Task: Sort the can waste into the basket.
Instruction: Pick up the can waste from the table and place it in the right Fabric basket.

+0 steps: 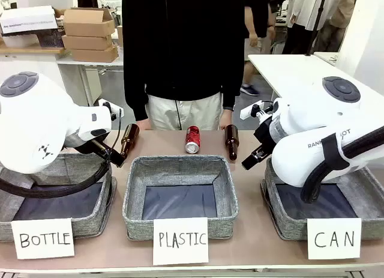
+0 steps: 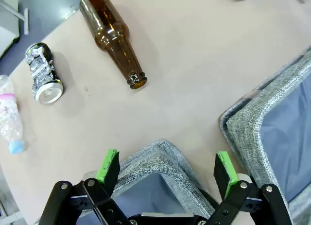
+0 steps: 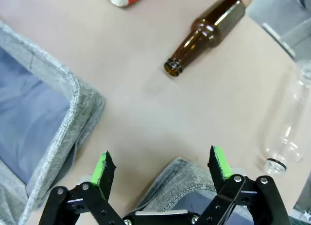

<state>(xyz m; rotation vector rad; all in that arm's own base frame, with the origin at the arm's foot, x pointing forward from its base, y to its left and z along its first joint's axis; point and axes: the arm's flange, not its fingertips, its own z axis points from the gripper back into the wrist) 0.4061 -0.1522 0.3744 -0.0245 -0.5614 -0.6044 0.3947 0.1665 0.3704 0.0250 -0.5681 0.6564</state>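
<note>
The grey woven basket (image 1: 292, 228) is hand-signed "CAN"; the red can (image 1: 192, 139) is laid sideways. The left gripper (image 2: 167, 163) and right gripper (image 3: 163, 163) are spread wide, empty.

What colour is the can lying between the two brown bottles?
The can is red, silver-ended; front view shows it best.

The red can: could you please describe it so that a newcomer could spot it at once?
Find the middle basket, signed PLASTIC. Just beyond its far rim, the red can lies between the left brown bottle and the right brown bottle. Unlike them it is short, metal and red with white lettering.
</note>
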